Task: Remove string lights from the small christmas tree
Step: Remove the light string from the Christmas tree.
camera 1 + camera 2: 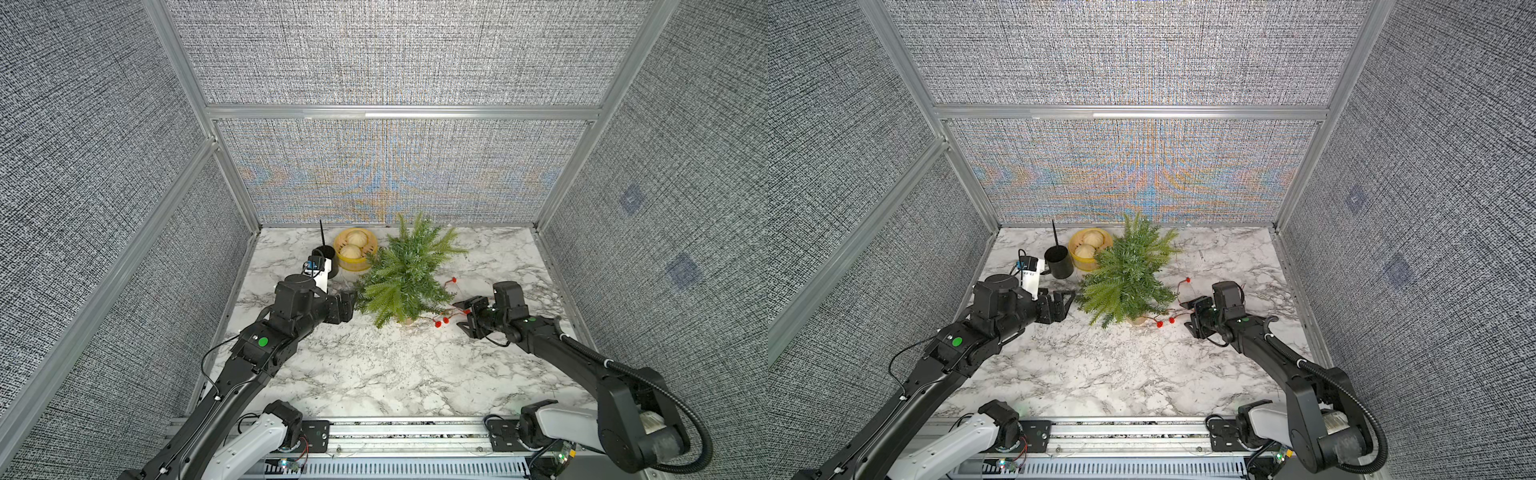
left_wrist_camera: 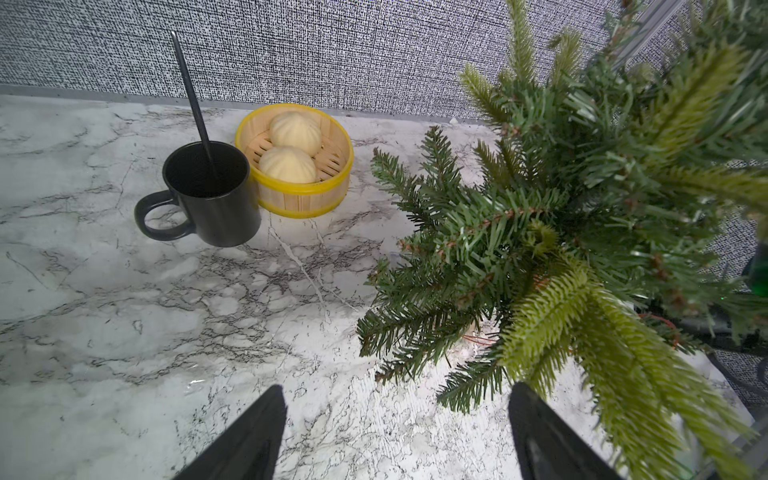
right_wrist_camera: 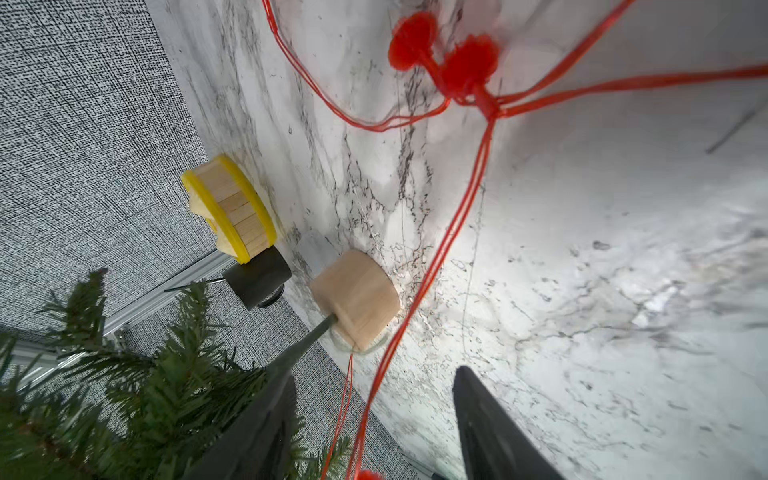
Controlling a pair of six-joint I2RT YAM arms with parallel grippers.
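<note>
On the marble table [image 1: 374,365], the small tree [image 1: 405,274] stood toward the back, its base mostly hidden by branches in both top views. Only the right wrist view showed the tan base [image 3: 357,299] plainly. There the string lights [image 3: 457,199] ran just beside it and on between the right gripper's [image 3: 374,419] parted, unclamped jaws. The left wrist view showed the left gripper [image 2: 399,436] wide apart and empty beside the branches, with a black mug [image 2: 212,195] and a bun basket [image 2: 307,199] beyond.

The small christmas tree [image 1: 405,274] stands upright, green and bushy, with red-bulbed string lights [image 1: 441,321] trailing loose beside it.
</note>
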